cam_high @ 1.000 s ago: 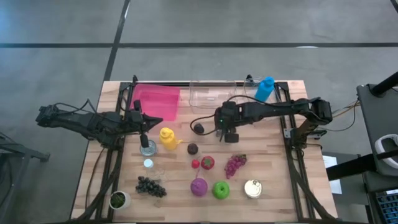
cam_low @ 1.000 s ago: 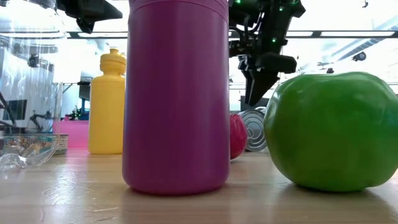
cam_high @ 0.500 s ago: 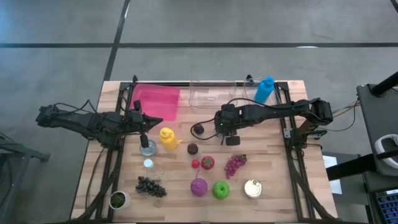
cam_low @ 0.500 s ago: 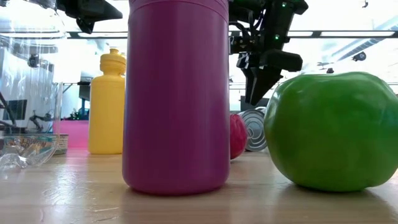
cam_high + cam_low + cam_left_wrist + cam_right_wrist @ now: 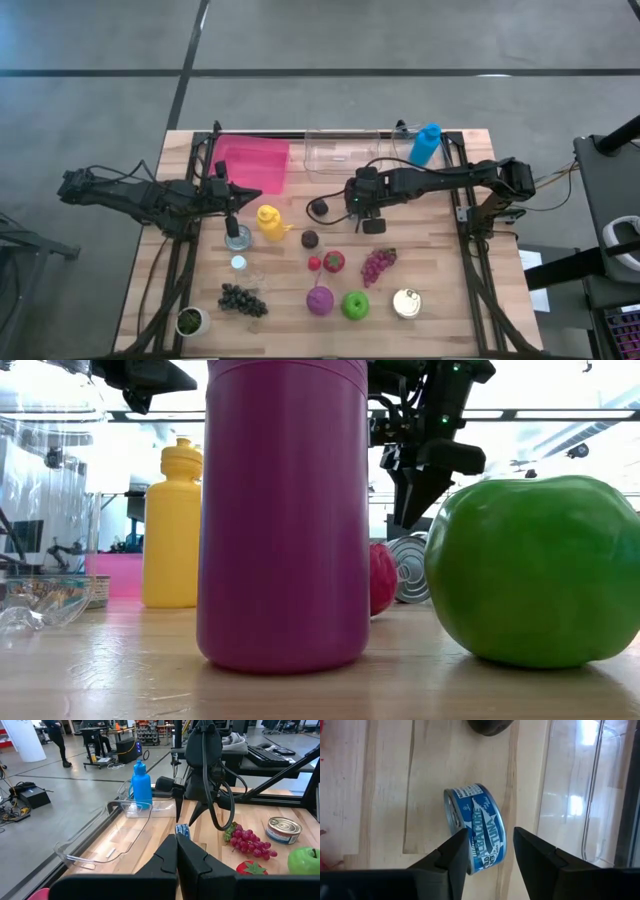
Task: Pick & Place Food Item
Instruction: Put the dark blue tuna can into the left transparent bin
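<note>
Early in the job, by the look of it: nothing lifted, nothing placed.

Right pincer [image 5: 490, 836] poised over the middle of the table [image 5: 440, 270], fingers pointing down and set partway apart, neither wide nor shut. Directly below and between the fingertips, a blue tuna can [image 5: 476, 827] resting on its edge on the wood. No contact visible between fingers [image 5: 454, 851] and can. From the left wrist view, can [image 5: 182, 831] clearly lower than the pincer's tips, so reckoned not yet gripped.

Just beyond the pincer, past the can, a dark round fruit [image 5: 490, 725]. To one side of the pincer, close by, a clear bin [image 5: 580, 790], nothing seen in it. Farther off on the pincer's other side, grapes [image 5: 247, 840] and an apple [image 5: 305, 860].

Left pincer [image 5: 176, 840] closed tight on nothing, waiting above the table's left part, well apart from the can.

Done so far, judging from this: approach and alignment over the can, assuming the can to be the chosen food item. Left to do: descend around the can, close on it, lift, carry, release. Destination not given; clear bin a likely guess, being nearest, though a pink bin [image 5: 255, 160] also stands at the far edge. Risk worth noting: can on its edge, apt to roll if nudged by one finger before the other.
</note>
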Controlling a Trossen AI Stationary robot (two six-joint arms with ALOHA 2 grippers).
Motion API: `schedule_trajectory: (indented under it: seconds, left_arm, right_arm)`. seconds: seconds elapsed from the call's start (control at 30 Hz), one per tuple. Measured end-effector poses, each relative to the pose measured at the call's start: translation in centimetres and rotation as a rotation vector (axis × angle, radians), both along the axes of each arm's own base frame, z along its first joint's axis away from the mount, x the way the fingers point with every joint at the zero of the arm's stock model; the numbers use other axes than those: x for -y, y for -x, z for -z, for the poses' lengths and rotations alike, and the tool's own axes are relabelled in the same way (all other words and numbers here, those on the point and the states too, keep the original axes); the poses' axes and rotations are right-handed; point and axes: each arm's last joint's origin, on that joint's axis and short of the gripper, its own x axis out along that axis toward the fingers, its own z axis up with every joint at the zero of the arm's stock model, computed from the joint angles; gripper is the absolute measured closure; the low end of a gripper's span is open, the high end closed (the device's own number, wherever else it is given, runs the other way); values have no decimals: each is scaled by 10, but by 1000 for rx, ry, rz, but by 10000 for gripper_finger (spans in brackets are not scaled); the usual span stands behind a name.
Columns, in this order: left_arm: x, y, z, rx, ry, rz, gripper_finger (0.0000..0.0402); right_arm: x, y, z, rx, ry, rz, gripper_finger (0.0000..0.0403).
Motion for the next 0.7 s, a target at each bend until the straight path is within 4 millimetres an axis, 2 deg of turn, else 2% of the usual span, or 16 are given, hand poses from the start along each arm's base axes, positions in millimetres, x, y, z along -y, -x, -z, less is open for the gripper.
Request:
schedule_trajectory:
  seconds: [0.43, 0.7]
  left_arm:
    - [0, 0, 0, -2, -5, 1, 400]
    - [0, 0, 0, -3, -8, 1, 400]
  right_arm:
    - [0, 0, 0, 2, 2, 1, 271]
    - [0, 0, 0, 2, 1, 1, 264]
